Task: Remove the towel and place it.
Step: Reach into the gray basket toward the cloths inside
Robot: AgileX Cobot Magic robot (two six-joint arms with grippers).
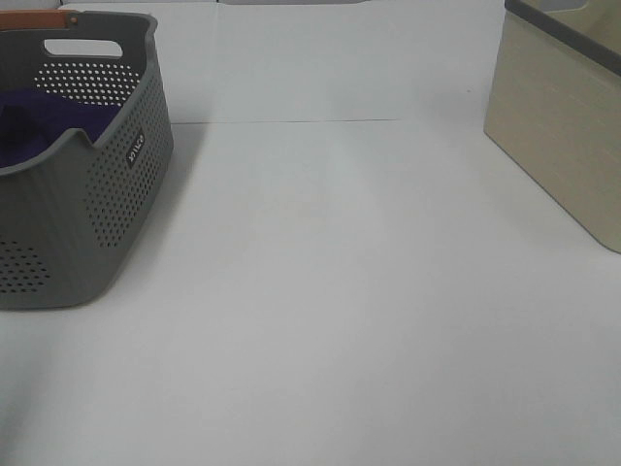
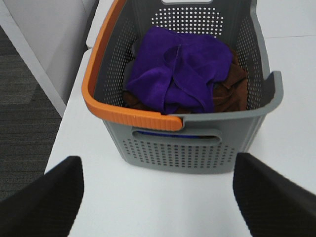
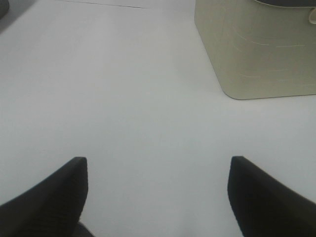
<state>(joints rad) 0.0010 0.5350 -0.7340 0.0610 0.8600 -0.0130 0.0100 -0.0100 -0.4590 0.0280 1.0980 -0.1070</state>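
Purple soft towel [image 2: 182, 69] crumpled inside grey perforated plastic basket [image 2: 197, 153], lying atop brown cloth [image 2: 232, 94]. Small black label [image 1: 135, 150] on basket side; white lettering too small to read. Left gripper [image 2: 158, 164] spread wide, empty, facing basket. Right gripper [image 3: 158, 163] likewise spread, empty, above white table [image 3: 123, 89].

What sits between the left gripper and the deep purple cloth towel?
Left wrist view: bare white table, then the near wall of the grey perforated plastic basket. The towel lies inside, behind that wall.

White table [image 1: 369, 291] (faintly seamed) beside dark carpet [image 2: 22, 123].
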